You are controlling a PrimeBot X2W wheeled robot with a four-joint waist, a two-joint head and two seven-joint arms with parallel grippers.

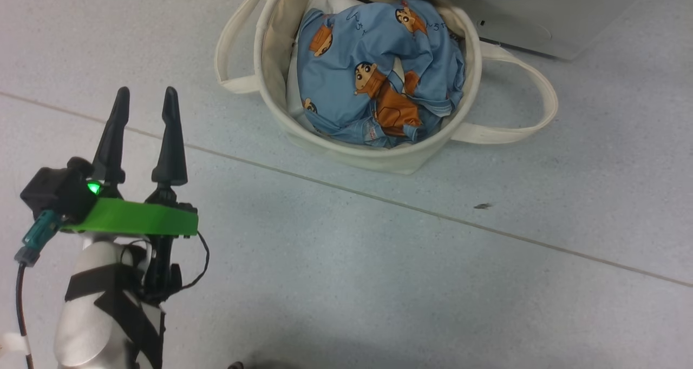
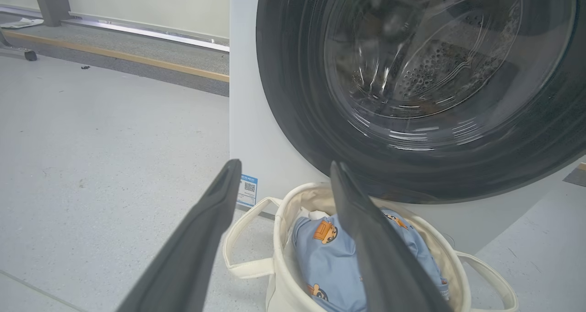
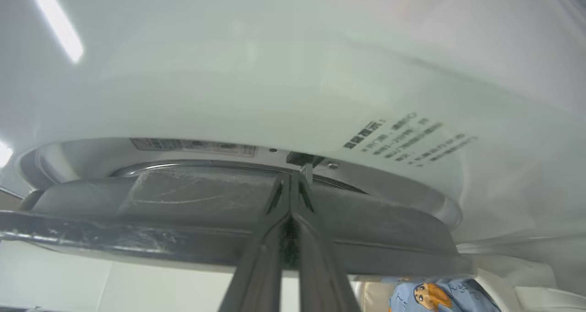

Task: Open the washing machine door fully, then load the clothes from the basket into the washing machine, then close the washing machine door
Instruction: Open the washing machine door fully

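Washing machine door (image 3: 137, 243) lies edge-on across the right claw (image 3: 293, 177), whose clenched, empty tips reach its far rim; left claw (image 1: 146, 94), released, hovers left of the basket (image 1: 368, 155).

The clothes (image 1: 379, 82) are light blue with orange-and-brown cartoon figures. The basket (image 1: 269, 52) is cream. The washing machine (image 2: 256, 138) is white; its door rim (image 2: 295, 97) glossy black.

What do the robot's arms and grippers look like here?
The left gripper has two long tapered black fingers on a bright green bracket, beside a black module with a green light, teal plug and black cable. Its forearm is pale silver with black straps. The right gripper has matching dark grey fingers.
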